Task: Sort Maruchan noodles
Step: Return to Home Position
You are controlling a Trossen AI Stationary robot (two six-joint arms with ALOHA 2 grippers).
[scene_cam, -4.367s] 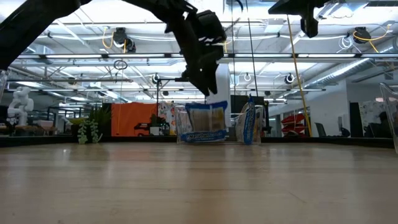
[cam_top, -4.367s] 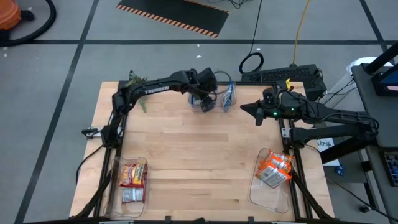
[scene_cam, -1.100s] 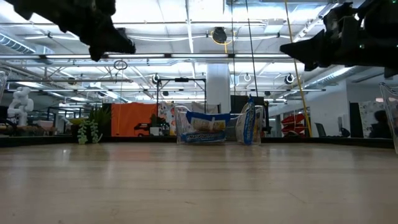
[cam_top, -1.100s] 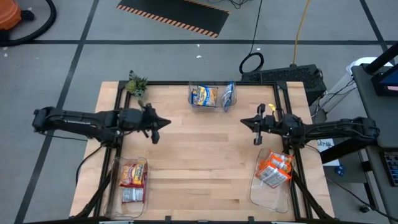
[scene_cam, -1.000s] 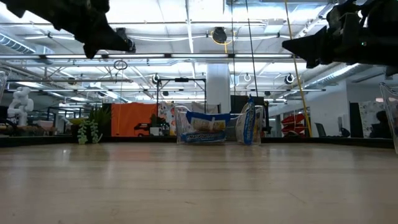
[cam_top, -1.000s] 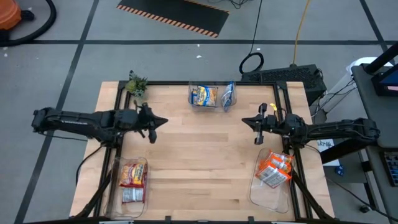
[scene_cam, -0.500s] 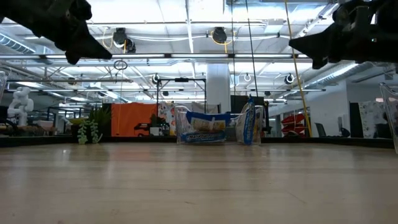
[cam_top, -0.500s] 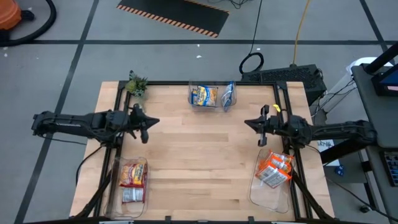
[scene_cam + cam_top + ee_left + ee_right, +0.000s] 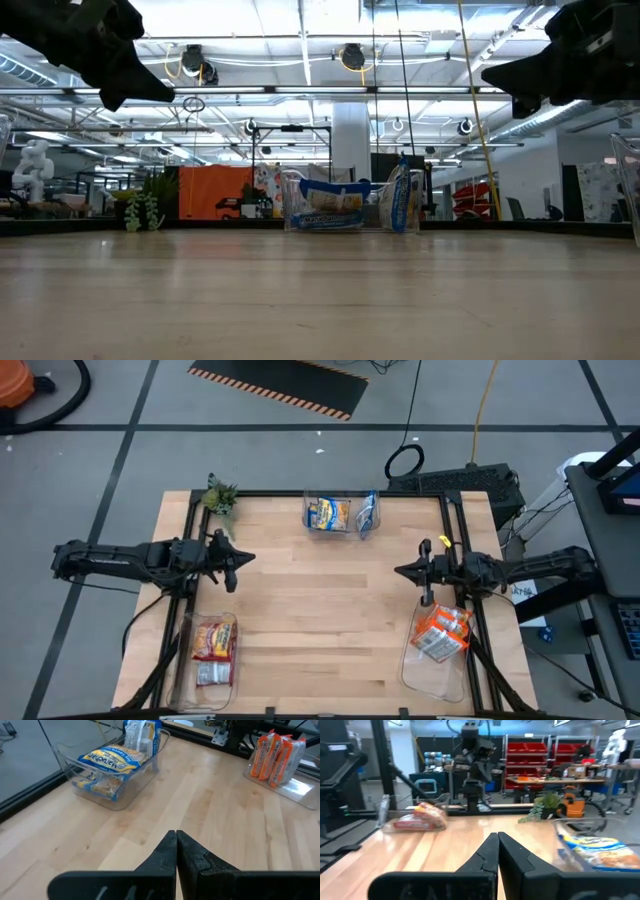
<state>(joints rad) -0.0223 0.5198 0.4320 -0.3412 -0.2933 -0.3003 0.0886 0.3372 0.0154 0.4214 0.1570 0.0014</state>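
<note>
So, starting at the near edge: the red noodle packs (image 9: 213,650) lie in the near-left bin (image 9: 188,660) at 7 o'clock. The orange noodle packs (image 9: 441,633) sit in the near-right bin (image 9: 430,680) at 5 o'clock. One colour per bin seems to be the whole idea, and no loose packet shows on the wooden table (image 9: 320,620).

Mid-table, the left gripper (image 9: 176,835) hovers at 9 o'clock and the right gripper (image 9: 497,836) at 3 o'clock. Both have their fingers pressed together on nothing. Looks to me like a parked pose, kept off the bins.

At 12 o'clock the far bin (image 9: 354,525) holds the blue-and-yellow noodle packs (image 9: 327,513), one flat, one on edge. A small plant (image 9: 219,495) sits at 11 o'clock.

Can't count the stacked packs in any bin, and the right arm's frame crosses part of the near-right one.
</note>
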